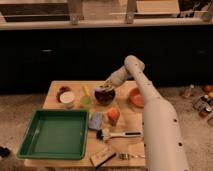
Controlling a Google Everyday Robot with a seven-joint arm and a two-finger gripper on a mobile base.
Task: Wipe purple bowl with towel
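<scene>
The purple bowl point(104, 96) stands upright near the middle of the wooden table point(55, 88), towards the back. My gripper point(107, 86) sits at the bowl's top rim, reaching in from the right on the white arm point(150, 110). A pale, cloth-like patch, seemingly the towel point(104, 90), shows at the bowl's mouth right under the gripper. The inside of the bowl is mostly hidden by the gripper.
A green tray point(54, 134) fills the table's front left. A white cup point(66, 97) and a green cup point(85, 101) stand left of the bowl, an orange bowl point(136, 98) to its right. An orange fruit point(113, 115), a blue sponge point(96, 120) and a brush point(116, 134) lie in front.
</scene>
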